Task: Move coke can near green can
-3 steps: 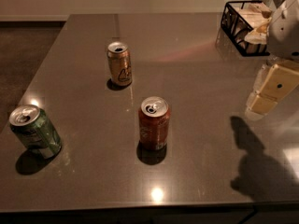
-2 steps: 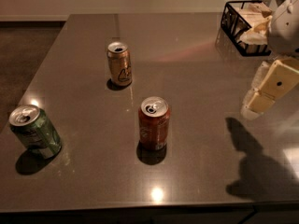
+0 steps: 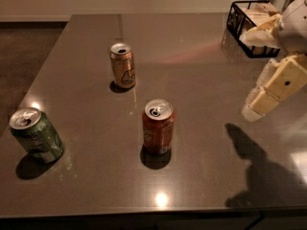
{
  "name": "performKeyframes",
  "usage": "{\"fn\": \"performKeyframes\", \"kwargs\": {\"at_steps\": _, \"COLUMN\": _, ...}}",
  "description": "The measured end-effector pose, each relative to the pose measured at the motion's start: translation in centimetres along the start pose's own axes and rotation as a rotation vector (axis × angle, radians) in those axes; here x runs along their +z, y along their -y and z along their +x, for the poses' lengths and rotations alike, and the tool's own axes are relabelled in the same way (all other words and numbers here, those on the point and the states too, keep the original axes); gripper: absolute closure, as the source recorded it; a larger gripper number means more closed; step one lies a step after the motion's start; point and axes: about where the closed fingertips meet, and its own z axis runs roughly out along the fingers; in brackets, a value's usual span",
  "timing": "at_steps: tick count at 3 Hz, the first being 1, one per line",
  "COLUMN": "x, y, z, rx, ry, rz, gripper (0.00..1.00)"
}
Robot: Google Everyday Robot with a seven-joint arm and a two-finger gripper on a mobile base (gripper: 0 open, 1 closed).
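Note:
The coke can (image 3: 158, 126), red-orange with a silver top, stands upright near the middle of the dark table (image 3: 201, 80). The green can (image 3: 36, 134) stands tilted-looking at the front left, about a third of the table's width from the coke can. My gripper (image 3: 248, 75) hangs above the table's right side, well right of the coke can and higher than it. Its cream fingers (image 3: 272, 87) stand apart and hold nothing. Its shadow falls on the table at the front right.
A gold/tan can (image 3: 123, 65) with a white emblem stands behind and left of the coke can. A black wire basket (image 3: 240, 30) with pale items sits at the back right, just behind my gripper. The table's front edge (image 3: 144, 210) runs close below the cans.
My gripper has drifted a little to the left above the table's right side. The three cans have not moved.

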Motion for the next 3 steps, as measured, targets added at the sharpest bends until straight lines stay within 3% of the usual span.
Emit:
{"fn": "performKeyframes", "kwargs": {"at_steps": 2, "x": -0.2, "y": 0.0, "z": -0.3, "rx": -0.009, "ry": 0.009, "rz": -0.008, "gripper": 0.00}}
{"fn": "performKeyframes", "kwargs": {"at_steps": 3, "x": 0.7, "y": -1.4, "z": -1.8, "rx": -0.057, "ry": 0.032, "rz": -0.059, "gripper": 0.00}}
